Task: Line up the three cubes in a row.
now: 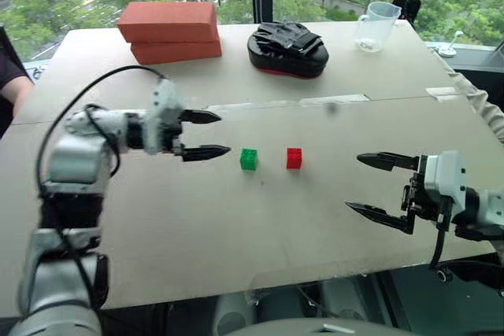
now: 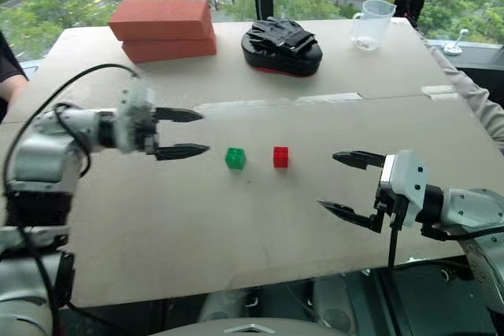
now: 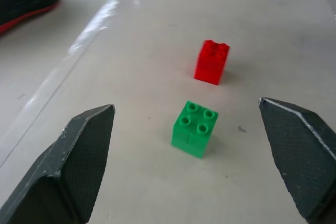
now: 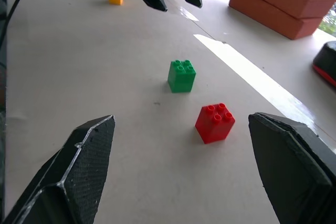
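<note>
The green cube (image 1: 249, 159) sits beside the red cube (image 1: 294, 157); both end effectors gape empty.

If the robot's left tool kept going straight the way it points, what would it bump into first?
Probably the green cube: it sits right ahead of the open left tool, with the red cube just behind it. The tool may hang above the table, so it might pass over.

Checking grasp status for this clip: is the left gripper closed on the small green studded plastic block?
No: the left gripper stands open, and the green studded plastic block sits free on the table just ahead of its spread fingers, touching neither.
</note>
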Controlling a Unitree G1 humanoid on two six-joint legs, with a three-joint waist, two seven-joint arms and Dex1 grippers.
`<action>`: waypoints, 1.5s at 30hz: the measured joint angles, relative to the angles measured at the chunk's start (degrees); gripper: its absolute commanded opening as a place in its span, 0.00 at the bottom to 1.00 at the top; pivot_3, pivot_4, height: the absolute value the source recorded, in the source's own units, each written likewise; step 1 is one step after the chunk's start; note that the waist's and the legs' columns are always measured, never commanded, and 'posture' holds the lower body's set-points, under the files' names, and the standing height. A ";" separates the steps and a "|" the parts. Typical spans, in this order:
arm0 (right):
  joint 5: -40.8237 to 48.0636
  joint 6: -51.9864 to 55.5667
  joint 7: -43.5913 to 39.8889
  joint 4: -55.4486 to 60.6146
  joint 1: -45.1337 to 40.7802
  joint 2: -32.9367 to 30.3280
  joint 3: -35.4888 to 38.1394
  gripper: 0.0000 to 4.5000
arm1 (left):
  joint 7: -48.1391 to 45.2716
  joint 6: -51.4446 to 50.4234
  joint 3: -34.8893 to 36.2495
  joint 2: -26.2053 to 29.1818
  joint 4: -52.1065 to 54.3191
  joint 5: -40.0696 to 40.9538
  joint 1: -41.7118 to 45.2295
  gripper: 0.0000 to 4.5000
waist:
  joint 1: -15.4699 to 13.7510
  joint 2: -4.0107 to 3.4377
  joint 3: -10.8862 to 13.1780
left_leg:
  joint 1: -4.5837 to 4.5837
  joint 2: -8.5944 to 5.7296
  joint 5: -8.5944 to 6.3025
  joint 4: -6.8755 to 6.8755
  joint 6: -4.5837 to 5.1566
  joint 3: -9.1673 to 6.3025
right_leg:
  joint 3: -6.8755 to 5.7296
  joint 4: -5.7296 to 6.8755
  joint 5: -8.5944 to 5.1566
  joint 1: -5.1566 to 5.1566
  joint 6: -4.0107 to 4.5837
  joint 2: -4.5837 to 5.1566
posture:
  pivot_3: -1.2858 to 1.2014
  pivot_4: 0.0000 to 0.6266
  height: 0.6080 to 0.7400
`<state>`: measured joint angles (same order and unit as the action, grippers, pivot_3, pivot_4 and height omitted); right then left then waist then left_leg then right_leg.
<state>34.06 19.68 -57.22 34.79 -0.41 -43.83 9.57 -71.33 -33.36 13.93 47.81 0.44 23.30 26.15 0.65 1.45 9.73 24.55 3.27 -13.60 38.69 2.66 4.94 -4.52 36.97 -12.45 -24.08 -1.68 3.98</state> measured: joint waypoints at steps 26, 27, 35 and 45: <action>2.21 1.75 -4.73 -5.47 -14.35 4.61 -11.17 0.93 | 14.88 11.01 9.96 16.93 -35.81 -12.07 -9.83 1.00 | -1.65 0.20 0.02 | -0.50 -0.07 -0.18 -0.41 -0.31 0.19 | -0.20 -0.11 -0.03 0.23 0.52 0.43 | 0.52 0.24 1.00; 2.35 1.91 -4.49 -5.03 -13.94 4.54 -10.98 0.93 | 13.95 13.60 7.21 16.95 -39.79 -13.46 -6.54 1.00 | -1.62 0.22 0.01 | -0.46 -0.10 -0.17 -0.40 -0.29 0.22 | -0.19 -0.11 -0.02 0.22 0.52 0.30 | 0.52 0.24 1.00; 2.95 2.82 -2.25 -2.61 -11.55 3.27 -9.44 0.93 | 9.71 25.67 -4.06 16.74 -59.71 -20.56 5.65 0.63 | -1.23 0.41 -0.11 | 0.13 -0.04 -0.01 -0.34 -0.02 0.46 | -0.04 -0.03 0.13 -0.36 0.28 0.10 | 0.52 0.24 1.00; 3.39 2.63 -1.21 -1.42 -8.77 2.21 -8.41 0.93 | 2.46 31.40 -3.30 16.47 -62.02 -18.04 6.75 0.30 | -1.38 0.51 -0.16 | 0.15 0.03 -0.01 -0.26 -0.01 0.51 | 0.00 0.01 0.12 -0.39 0.27 0.11 | 0.52 0.24 1.00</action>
<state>37.46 22.31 -58.44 33.37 -9.18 -41.62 1.16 -68.87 -1.95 10.63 64.28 -61.58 5.26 32.90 -0.73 1.96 9.57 24.70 3.30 -13.61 38.44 2.65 5.45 -4.53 36.98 -12.33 -24.46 -1.41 4.09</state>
